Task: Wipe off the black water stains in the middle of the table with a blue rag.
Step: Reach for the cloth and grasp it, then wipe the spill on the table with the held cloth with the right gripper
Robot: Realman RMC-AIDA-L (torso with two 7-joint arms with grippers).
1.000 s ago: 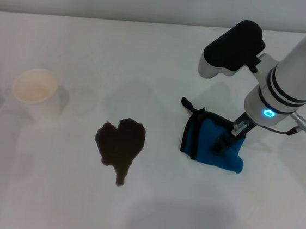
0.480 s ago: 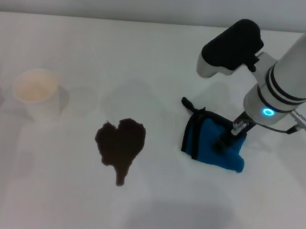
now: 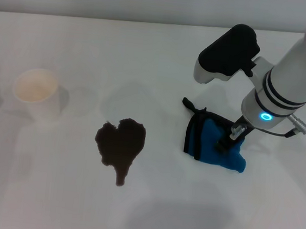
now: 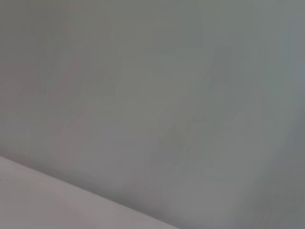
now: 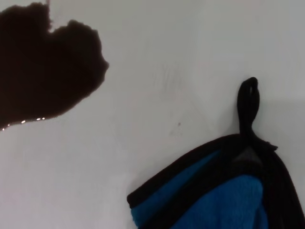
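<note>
Counter (image 3: 50, 202): smooth matt white. Blue rag (image 3: 215, 145): soft fuzzy cloth, black woven edging. Stain (image 3: 120, 146): wet, glossy glints. Right arm shell (image 3: 294, 69): glossy white plastic.

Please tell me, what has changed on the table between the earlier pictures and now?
Very little. The right hand stays pressed down on the blue rag, and the arm has leaned slightly toward the black water stains. The rag has shifted only a trifle with it and has not reached the stains. The stains, the cup and the table are as before. The left hand is not in view.
</note>
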